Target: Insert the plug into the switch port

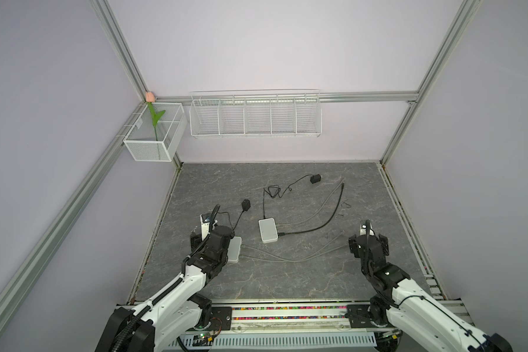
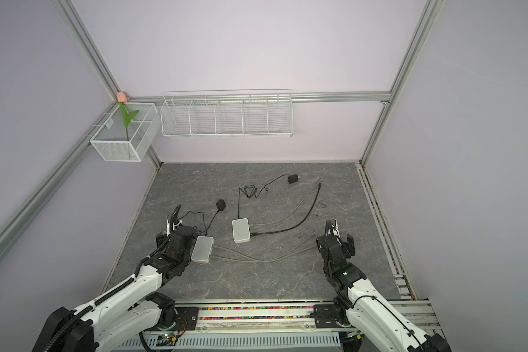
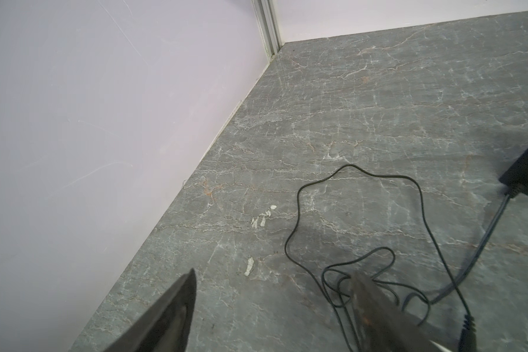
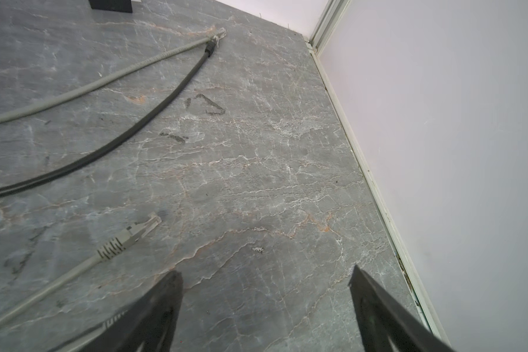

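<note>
Right gripper [image 4: 265,269]: fingers spread wide with nothing between them, low over the bench [image 1: 287,280] toward its right edge.
Left gripper [image 3: 274,272]: also spread and empty, above a thin black cord [image 3: 299,195] near the left edge.
Plug [image 4: 134,231]: the clear-tipped end of a grey cable [image 4: 43,289], lying flat and unheld just beside the right gripper, on the side toward the bench's centre.
Switches: the middle switch [image 1: 268,230] sits near the bench's centre; the left switch [image 2: 202,249] is just beside the left gripper.
Step in hand: probably the reach for the plug.
Doing it well: centre the jaws over the ribbed boot behind the clear tip, close across its sides, and keep the tip free and level for the port. The cable's stiffness may twist the plug, so grip firmly.
Right wrist view only: the plug's heading and latch end, too small to read from above.
Both top views only: both switches and the cable runs. Neither shows the port faces clearly.
</note>
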Robot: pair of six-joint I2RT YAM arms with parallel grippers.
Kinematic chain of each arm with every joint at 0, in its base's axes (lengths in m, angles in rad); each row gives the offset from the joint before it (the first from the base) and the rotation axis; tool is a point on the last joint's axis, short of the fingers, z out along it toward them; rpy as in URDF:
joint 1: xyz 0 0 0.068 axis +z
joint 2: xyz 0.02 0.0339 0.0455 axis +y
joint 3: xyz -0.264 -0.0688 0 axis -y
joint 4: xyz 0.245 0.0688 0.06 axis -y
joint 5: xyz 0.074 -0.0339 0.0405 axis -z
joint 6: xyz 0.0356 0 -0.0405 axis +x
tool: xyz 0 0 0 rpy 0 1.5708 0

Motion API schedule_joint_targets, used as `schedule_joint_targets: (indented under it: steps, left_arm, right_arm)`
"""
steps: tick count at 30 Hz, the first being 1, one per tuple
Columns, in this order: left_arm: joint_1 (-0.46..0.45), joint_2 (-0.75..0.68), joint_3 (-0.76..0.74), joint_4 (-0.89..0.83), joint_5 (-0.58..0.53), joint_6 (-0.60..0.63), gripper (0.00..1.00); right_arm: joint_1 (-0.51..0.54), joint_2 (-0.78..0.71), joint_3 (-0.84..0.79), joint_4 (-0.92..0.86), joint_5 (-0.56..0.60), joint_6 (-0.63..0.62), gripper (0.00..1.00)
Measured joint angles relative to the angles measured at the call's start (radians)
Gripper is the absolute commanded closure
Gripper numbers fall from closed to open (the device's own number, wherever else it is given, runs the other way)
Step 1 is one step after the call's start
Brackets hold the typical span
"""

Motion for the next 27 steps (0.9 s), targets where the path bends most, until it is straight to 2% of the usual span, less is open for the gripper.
schedule_joint_targets:
  steps: [9, 20, 27]
  left_arm:
    - [0.000, -0.143, -0.050, 0.067, -0.039, 0.009, 0.22]
    - [0.002, -0.250, -0.127, 0.171, -0.098, 0.050, 0.21]
    - [0.002, -0.260, -0.174, 0.258, -0.131, 0.085, 0.20]
  right_arm:
    - [-0.002, 0.001, -0.002, 0.096, 0.040, -0.008, 0.11]
    - [-0.014, 0.058, -0.034, 0.288, 0.081, -0.063, 0.11]
    - [-0.016, -0.013, -0.101, 0.381, 0.064, -0.113, 0.11]
